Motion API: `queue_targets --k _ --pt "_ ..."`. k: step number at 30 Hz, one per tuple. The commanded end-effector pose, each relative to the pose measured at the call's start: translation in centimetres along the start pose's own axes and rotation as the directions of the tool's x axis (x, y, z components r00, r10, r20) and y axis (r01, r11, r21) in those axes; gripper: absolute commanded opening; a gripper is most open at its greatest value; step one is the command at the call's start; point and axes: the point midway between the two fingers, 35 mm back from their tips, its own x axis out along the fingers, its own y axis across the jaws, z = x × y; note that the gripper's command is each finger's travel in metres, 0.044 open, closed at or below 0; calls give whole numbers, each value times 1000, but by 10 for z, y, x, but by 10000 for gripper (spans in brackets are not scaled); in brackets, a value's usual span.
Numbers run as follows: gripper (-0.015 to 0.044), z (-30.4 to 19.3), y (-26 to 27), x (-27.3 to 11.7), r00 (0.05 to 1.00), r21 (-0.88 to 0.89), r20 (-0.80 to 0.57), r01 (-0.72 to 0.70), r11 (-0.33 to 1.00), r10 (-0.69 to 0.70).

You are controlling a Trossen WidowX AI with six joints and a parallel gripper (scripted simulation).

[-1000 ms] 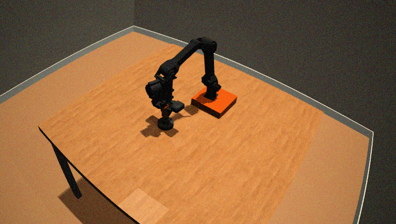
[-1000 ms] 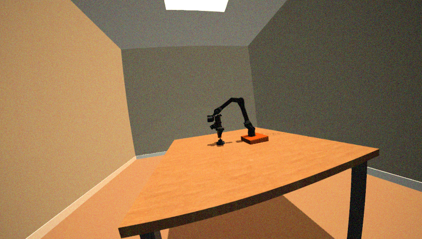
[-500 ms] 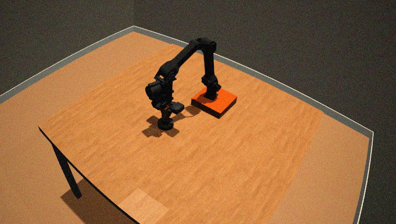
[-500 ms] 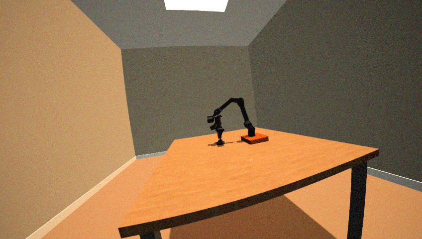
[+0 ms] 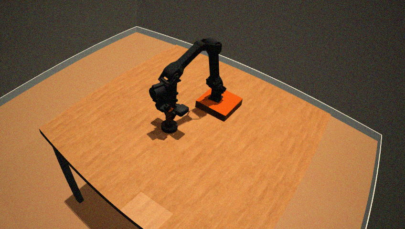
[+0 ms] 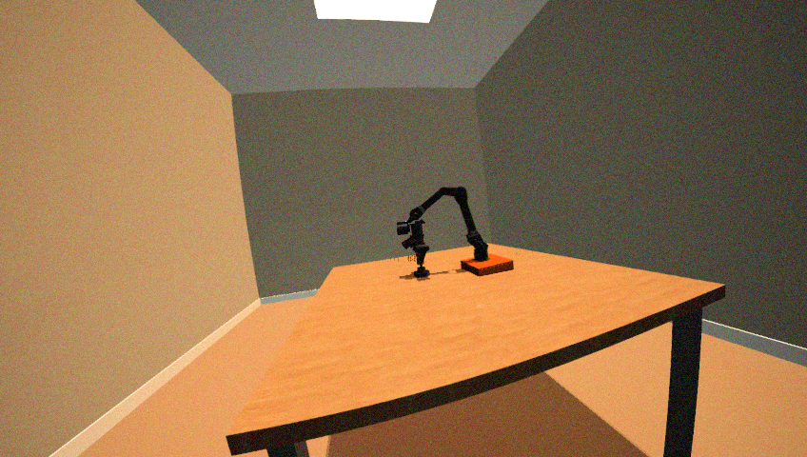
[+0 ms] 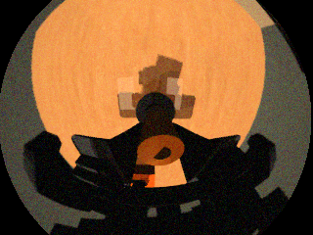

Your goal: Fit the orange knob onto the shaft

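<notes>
"What's the black two-fingered gripper (image 5: 171, 110) (image 6: 421, 250) (image 7: 156, 124) doing?"

"It's pointing down, closed around the orange round knob (image 5: 169, 115) (image 6: 418, 259) (image 7: 146, 150). The fingers grip it from either side."

"And the knob itself?"

"Upright, directly above the dark round pedestal (image 5: 169, 129) (image 6: 421, 273) (image 7: 156, 104). The exterior view shows its lower end above the pedestal's wide disc, so it isn't all the way down. I can't tell whether it touches the shaft, which is hidden, or how the flats line up. The wrist view does show a dark D-shaped opening in the knob's near end."

"What's under the pedestal?"

"The wood-grained table (image 5: 227, 156) (image 6: 453, 323) (image 7: 156, 31), with brown shadows spread around the pedestal."

"And farther out?"

"The black jointed arm (image 5: 190, 57) (image 6: 433, 201) arches up and back from the gripper, then drops to a flat orange square base (image 5: 229, 102) (image 6: 501, 262) (image 7: 150, 180) with dark sides. That's near the pedestal, but apart from it. A pale square patch (image 5: 147, 209) lies by the table's edge in the top view."
</notes>
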Motion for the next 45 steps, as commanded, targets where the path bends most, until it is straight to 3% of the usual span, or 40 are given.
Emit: queue_targets --k 1,9,16,45 --pt "0 -1 0 1 1000 2 -1 -3 1000 3" --pt "0 -1 0 -5 1000 -7 -1 -3 1000 3" --pt "0 1 -1 -5 1000 -206 -1 -3 979 3" --pt "0 4 0 -5 1000 -259 -1 -3 966 3"
